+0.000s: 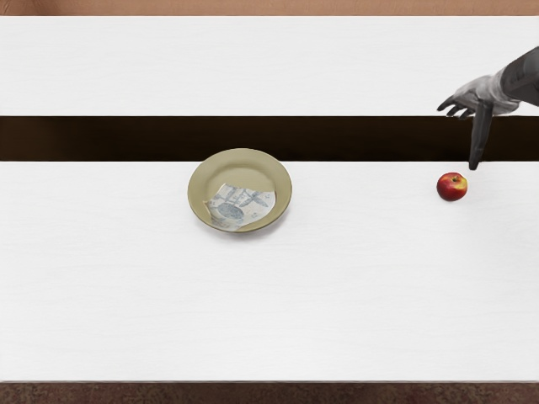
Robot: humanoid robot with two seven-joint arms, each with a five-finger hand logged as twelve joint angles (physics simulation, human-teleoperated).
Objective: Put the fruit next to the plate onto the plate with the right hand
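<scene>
Upper right, we see the grey right robot hand [480, 95] spread, empty, above the small red apple [452, 186]; round olive plate [240, 165] mid-frame.

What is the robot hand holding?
Nothing. The right hand is open near the apple, and its fingers are not touching it.

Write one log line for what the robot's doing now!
right hand: open, near apple | apple: on table, untouched | plate: no fruit
</scene>
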